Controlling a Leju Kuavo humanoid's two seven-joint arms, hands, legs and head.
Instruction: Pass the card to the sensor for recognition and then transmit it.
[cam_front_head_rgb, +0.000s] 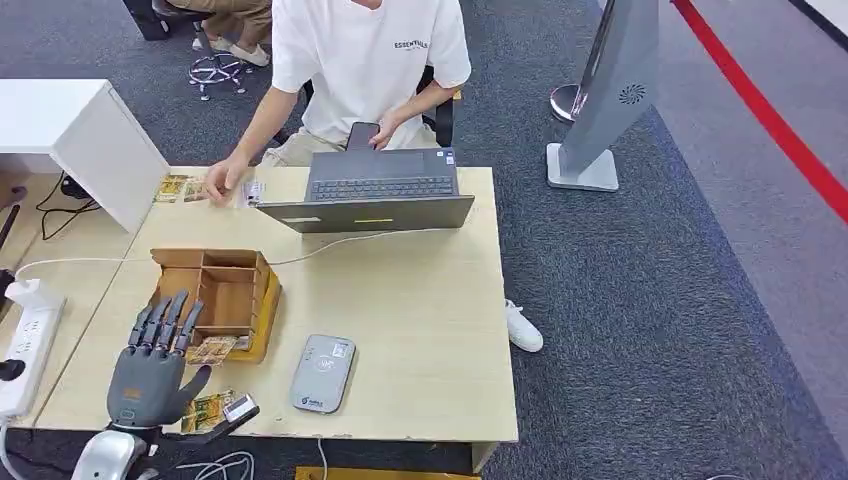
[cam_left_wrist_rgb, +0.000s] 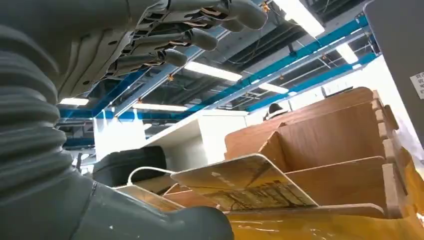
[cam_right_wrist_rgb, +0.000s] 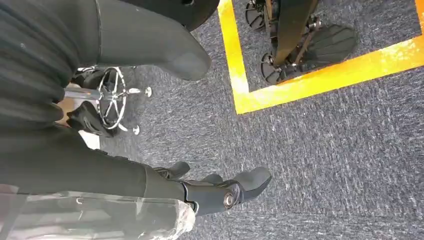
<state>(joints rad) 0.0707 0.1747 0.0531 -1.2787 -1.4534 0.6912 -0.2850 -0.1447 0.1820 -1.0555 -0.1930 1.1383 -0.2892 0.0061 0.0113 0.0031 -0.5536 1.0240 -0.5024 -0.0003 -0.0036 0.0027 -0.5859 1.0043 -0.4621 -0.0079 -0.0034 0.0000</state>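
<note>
A patterned card leans on the front edge of the brown cardboard organizer on the wooden table. My left hand hovers just beside it with fingers spread and straight, holding nothing. In the left wrist view the card lies between the raised fingers and the thumb below, untouched. A second card lies by the thumb at the table's near edge. The grey card sensor lies flat to the right of the hand. My right hand hangs over the carpet with nothing in it.
A person sits across the table behind an open laptop, one hand on a card beside more cards. A white power strip lies at the left; a white cabinet and a grey stand flank the table.
</note>
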